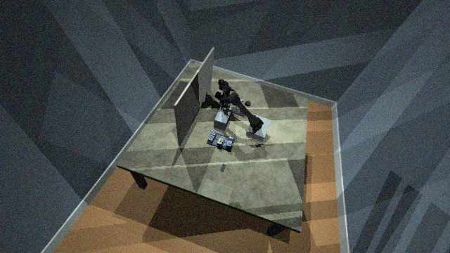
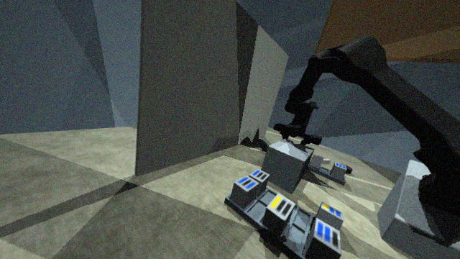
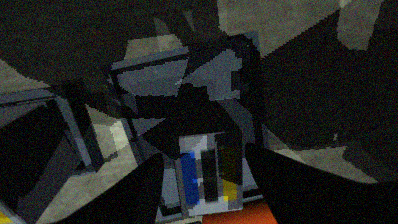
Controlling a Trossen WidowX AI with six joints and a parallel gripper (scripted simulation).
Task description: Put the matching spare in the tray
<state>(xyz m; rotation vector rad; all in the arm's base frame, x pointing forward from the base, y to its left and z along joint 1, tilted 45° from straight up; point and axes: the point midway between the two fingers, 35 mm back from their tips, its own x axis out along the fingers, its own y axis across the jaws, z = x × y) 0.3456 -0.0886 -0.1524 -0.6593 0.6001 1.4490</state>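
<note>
Tray (image 3: 150,80) below my tool (image 3: 205,165), whose fingers are spread apart, gripping nothing; the striped spare (image 3: 209,175) sits between them at 6 o'clock, at the tray's edge.

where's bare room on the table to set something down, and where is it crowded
Bare patches: the wide near stretch of table below the spare rack, apart from one small dark piece, and the strip left of the upright panel. It is crowded between panel, grey block, rack and arm base.
</note>
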